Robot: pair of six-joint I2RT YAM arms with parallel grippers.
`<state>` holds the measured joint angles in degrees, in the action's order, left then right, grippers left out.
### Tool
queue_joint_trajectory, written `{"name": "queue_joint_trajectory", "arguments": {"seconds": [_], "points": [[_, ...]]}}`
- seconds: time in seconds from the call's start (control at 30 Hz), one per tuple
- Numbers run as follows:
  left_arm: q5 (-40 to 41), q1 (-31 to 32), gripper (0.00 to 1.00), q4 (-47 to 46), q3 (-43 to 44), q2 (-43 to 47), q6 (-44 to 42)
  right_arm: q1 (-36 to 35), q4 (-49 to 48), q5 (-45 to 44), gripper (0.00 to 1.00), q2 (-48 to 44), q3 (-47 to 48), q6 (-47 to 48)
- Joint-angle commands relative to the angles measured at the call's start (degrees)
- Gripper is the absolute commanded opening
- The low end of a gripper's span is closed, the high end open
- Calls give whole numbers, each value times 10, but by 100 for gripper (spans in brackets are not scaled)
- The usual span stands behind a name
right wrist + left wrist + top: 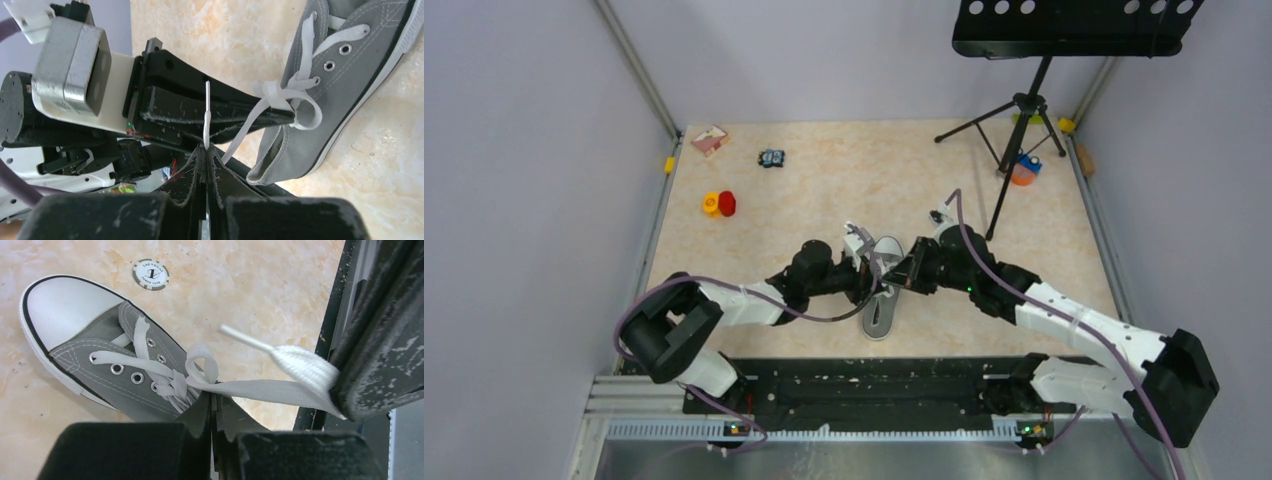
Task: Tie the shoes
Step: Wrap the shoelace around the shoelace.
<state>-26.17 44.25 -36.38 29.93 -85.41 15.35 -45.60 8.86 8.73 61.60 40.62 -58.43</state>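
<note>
- The grey sneaker (879, 315) sits on the table (844, 190) towards the near edge, about midway left to right, with both arms meeting over it.
- The left gripper (212, 405) has its jaws pressed together, pinching the white lace (260, 389) right at the crossing by the upper eyelets. A small loop curls up just beside the fingertips.
- From that pinch the lace runs taut and flat across to the right gripper (205, 157).
- The right gripper is clamped tight on the lace end, with the stiff tip poking straight up out of its closed fingers.
- In the left wrist view the white toe cap (65, 305) points away from the fingers, and a poker chip (151, 274) lies on the table to the right of it.
- Well off on the far left of the table are a red and yellow pair of small objects (719, 204).
</note>
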Motion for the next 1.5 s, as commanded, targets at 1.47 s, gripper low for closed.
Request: {"name": "queue_joint_trajectory", "arguments": {"seconds": [1.47], "points": [[-36,-41,0,-55,-37,39,32,-5,-2,37,0,-53,-107,-11]]}}
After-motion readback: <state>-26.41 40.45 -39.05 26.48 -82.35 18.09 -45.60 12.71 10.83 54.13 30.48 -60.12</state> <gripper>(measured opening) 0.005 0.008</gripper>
